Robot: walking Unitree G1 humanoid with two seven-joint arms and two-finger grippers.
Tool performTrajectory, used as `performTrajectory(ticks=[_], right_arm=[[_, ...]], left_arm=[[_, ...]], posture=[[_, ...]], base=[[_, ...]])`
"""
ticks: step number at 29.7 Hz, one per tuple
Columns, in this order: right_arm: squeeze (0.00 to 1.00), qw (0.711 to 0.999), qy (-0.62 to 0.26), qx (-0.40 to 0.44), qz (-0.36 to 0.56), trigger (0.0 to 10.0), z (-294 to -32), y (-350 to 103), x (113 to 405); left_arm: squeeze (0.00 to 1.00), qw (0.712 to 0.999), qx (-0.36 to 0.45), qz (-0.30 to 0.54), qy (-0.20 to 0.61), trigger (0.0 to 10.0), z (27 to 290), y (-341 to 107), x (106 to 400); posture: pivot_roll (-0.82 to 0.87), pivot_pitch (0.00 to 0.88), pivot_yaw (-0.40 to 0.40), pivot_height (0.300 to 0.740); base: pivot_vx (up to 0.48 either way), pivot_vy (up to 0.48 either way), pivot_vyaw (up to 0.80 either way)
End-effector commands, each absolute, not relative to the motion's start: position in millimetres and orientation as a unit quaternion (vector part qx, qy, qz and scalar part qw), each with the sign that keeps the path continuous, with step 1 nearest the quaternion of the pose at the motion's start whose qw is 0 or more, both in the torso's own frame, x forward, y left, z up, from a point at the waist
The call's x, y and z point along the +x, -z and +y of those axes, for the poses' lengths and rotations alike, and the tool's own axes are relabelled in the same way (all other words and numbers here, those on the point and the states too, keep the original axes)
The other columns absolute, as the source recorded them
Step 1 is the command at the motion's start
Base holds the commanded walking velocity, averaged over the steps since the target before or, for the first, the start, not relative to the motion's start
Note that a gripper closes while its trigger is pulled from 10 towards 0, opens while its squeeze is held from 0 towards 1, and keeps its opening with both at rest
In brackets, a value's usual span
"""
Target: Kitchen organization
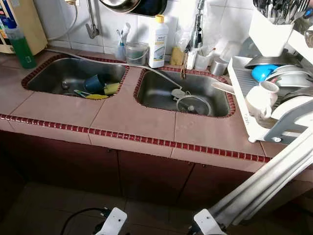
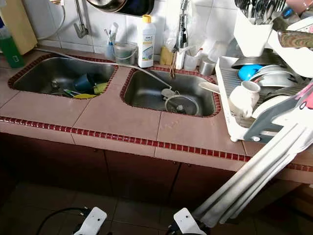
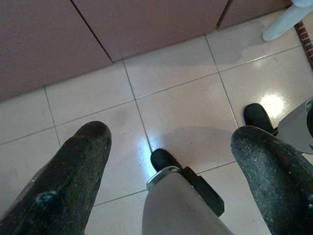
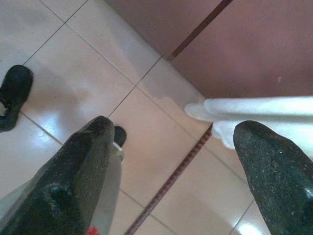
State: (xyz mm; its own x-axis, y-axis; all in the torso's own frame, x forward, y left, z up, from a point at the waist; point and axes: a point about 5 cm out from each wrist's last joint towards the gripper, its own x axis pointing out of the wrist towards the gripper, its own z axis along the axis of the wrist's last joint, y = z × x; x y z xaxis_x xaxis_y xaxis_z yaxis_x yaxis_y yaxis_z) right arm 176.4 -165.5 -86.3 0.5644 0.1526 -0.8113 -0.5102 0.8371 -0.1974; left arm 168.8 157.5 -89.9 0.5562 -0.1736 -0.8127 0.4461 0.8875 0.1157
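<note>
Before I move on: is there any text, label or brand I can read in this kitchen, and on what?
None is legible.
White bottle behind the sinks: label print too blurred to read.
Green bottle at the far left: no readable text.
Dish rack: faint marking near its base, too small to read.

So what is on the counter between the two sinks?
In the eye views, the tiled strip between the left sink and the right sink is bare; only a thin hose crosses it near the back.
</note>
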Motion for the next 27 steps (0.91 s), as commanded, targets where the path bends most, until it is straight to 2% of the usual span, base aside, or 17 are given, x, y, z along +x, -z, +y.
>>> performTrajectory(ticks=[1, 10, 21, 27], right_arm=[[0.0, 0.859, -0.189, -0.223, 0.421, 10.0, -170.6, 85.1, 177.7], [0.0, 0.861, -0.163, -0.21, 0.434, 10.0, -177.2, 87.7, 171.7], [0.0, 0.859, -0.165, -0.211, 0.437, 10.0, -177.8, 88.5, 169.8], [0.0, 0.861, -0.158, -0.206, 0.437, 10.0, -177.4, 88.2, 170.6]], left_arm=[[0.0, 0.866, 0.16, 0.443, 0.168, 10.0, 163.0, 90.9, 166.5], [0.0, 0.862, 0.147, 0.468, 0.131, 10.0, 178.3, 95.3, 154.2], [0.0, 0.859, 0.151, 0.469, 0.137, 10.0, 178.7, 95.5, 153.5], [0.0, 0.857, 0.158, 0.467, 0.149, 10.0, 176.8, 94.6, 156.4]], posture=[[-0.1, 0.0, -0.086, 0.732], [-0.09, 0.0, -0.087, 0.732], [-0.09, 0.0, -0.083, 0.732], [-0.13, 0.0, -0.051, 0.732]], base=[[0.0, 0.0, 0.0], [0.0, 0.0, 0.0], [0.0, 0.0, 0.0], [0.0, 0.0, 0.0]])
